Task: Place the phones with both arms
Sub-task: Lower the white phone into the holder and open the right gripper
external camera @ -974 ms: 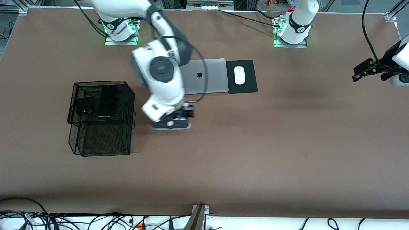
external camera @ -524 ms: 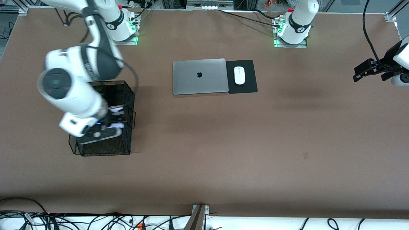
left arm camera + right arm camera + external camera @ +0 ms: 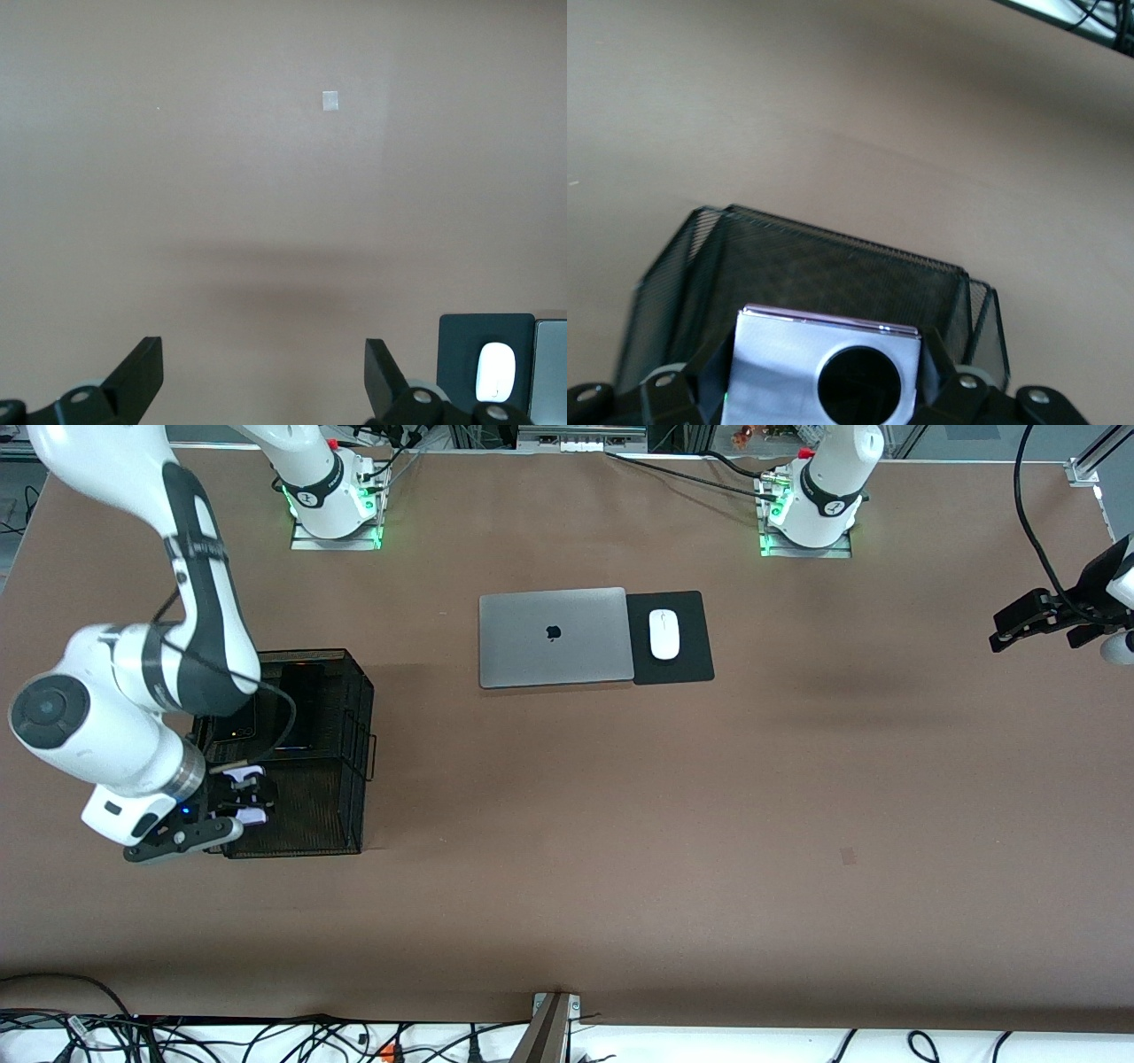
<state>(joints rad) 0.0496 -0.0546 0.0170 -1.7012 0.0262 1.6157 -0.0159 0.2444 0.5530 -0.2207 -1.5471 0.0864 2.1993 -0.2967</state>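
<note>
At the front view's lower left you see the right hand [image 3: 237, 795] clamped on the squarish lilac-white phone [image 3: 824, 367] above the black wire-mesh basket [image 3: 350, 691], while at the right edge your left hand [image 3: 1005, 627], fingers apart, waits over the brown worktop [image 3: 620, 824].

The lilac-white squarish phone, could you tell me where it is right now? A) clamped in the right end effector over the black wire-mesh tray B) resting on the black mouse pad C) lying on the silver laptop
A: the right end effector grips the lilac-white squarish phone over the black wire-mesh tray.
</note>
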